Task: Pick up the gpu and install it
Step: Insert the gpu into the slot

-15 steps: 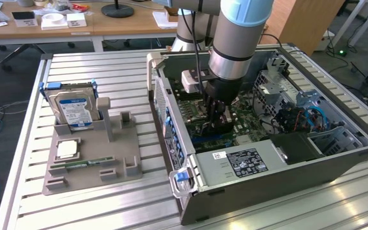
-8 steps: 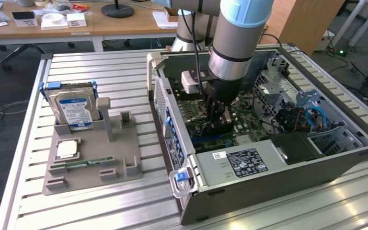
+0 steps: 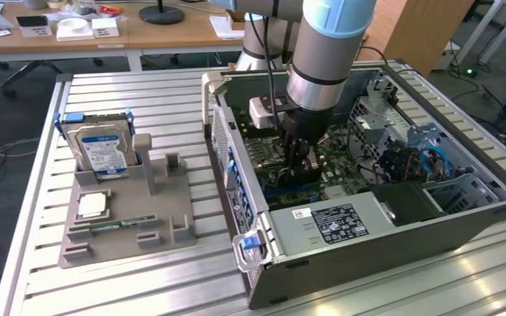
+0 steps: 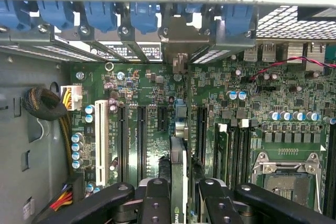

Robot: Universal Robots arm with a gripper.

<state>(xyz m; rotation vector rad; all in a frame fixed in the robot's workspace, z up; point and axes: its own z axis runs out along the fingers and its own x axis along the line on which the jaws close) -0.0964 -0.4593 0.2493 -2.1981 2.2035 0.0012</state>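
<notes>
Wrist view: our hand (image 4: 178, 195) pinches the gpu (image 4: 178, 156) edge-on between its fingers, the card's long axis running along the motherboard (image 4: 157, 93) slots toward the rear brackets, directly above them.

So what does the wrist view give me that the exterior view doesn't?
Wrist view alone: the gpu edge-on between the gripper fingers, its silver bracket up at the case's rear slot openings, plus a white expansion slot. Exterior view alone: the hard drive upright in the grey parts holder beside the computer case. Both: the gripper down inside the case over the motherboard.
</notes>
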